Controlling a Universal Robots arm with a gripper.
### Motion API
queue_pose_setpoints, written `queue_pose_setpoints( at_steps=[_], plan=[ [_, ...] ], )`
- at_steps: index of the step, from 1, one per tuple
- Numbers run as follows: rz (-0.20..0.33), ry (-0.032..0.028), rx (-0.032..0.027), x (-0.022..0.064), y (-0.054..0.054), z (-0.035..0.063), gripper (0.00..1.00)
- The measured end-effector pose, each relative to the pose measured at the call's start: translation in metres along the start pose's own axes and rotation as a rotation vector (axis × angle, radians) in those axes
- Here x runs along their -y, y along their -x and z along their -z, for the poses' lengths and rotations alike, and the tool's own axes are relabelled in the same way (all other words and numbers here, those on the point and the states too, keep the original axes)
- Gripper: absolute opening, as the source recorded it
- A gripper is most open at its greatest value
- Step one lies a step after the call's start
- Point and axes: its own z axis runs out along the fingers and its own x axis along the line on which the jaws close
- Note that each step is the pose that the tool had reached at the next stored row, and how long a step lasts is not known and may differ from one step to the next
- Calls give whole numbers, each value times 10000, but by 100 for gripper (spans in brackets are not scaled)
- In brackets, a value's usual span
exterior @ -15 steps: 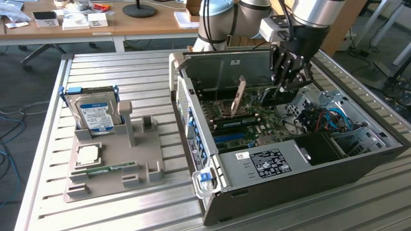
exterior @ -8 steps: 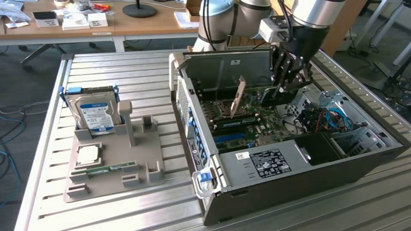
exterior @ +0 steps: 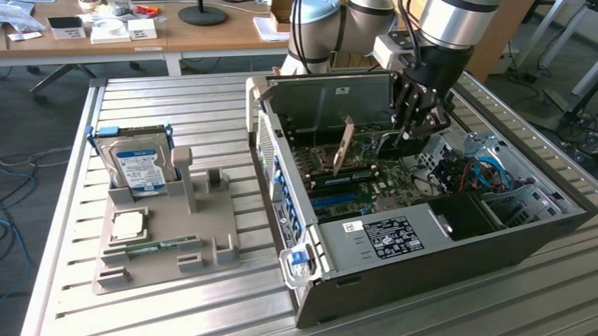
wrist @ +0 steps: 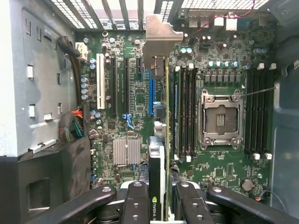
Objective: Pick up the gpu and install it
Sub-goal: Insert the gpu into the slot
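Note:
My gripper (exterior: 416, 124) reaches down into the open computer case (exterior: 393, 238) and is shut on the gpu (exterior: 404, 143), which hangs on edge above the motherboard. In the wrist view the gpu (wrist: 159, 158) shows edge-on between the black fingers (wrist: 135, 200). Its green board edge and black cooler side run away from the camera. Its silver end bracket (wrist: 159, 35) points toward the case's rear grille. The card lines up beside the blue expansion slot (wrist: 150, 93); whether it touches the board I cannot tell.
Memory slots (wrist: 187, 112) and the open processor socket (wrist: 219, 116) lie beside the card. A tan plate (exterior: 344, 143) stands upright inside the case. On the exterior view's left, a grey holder (exterior: 168, 245) carries a hard drive (exterior: 140, 164) and a memory stick (exterior: 154, 246).

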Motion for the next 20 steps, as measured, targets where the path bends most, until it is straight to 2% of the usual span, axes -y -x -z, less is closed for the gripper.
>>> queue_pose_setpoints(
  at_steps=[6,20],
  plan=[
    [1,-2,0,-5,0,-9,27],
    [1,-2,0,-37,-3,-99,27]
  ],
)
